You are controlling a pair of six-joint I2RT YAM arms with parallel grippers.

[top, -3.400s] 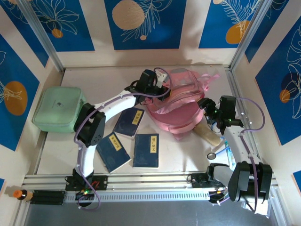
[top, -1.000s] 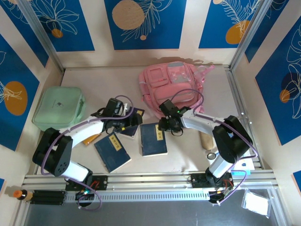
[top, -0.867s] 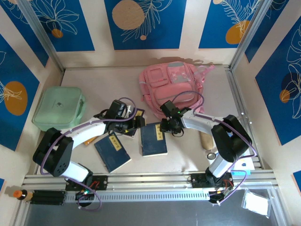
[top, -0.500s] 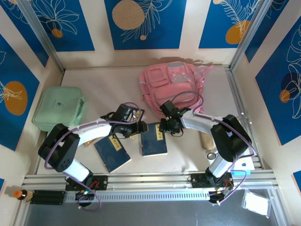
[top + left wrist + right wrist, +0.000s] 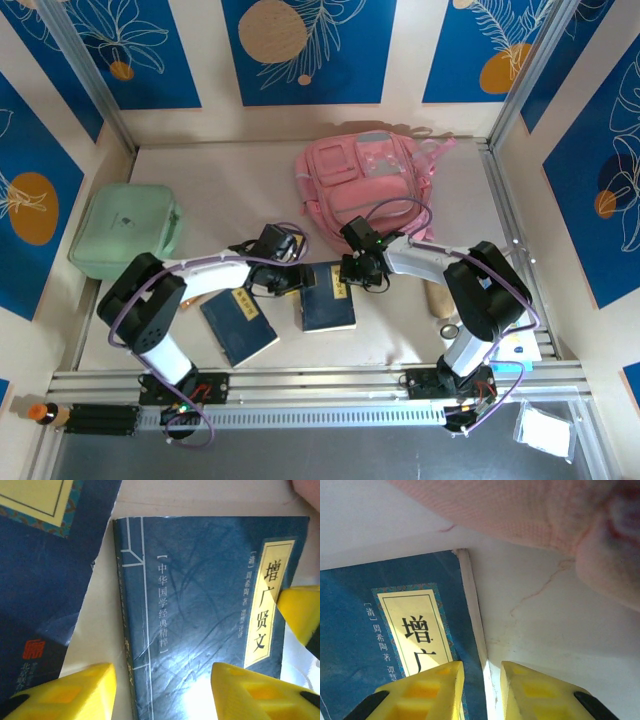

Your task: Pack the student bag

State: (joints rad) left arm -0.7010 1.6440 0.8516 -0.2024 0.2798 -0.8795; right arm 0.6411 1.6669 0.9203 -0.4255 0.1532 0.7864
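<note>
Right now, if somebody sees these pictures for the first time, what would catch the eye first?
The large soft pink fabric backpack at the far middle of the table stands out first, with the mint-green rounded case at the left edge. On the near side of the backpack, the left end effector and the right end effector meet at one dark blue paperback book with a yellow title label.

Left jaws apart, right jaws narrow
</note>
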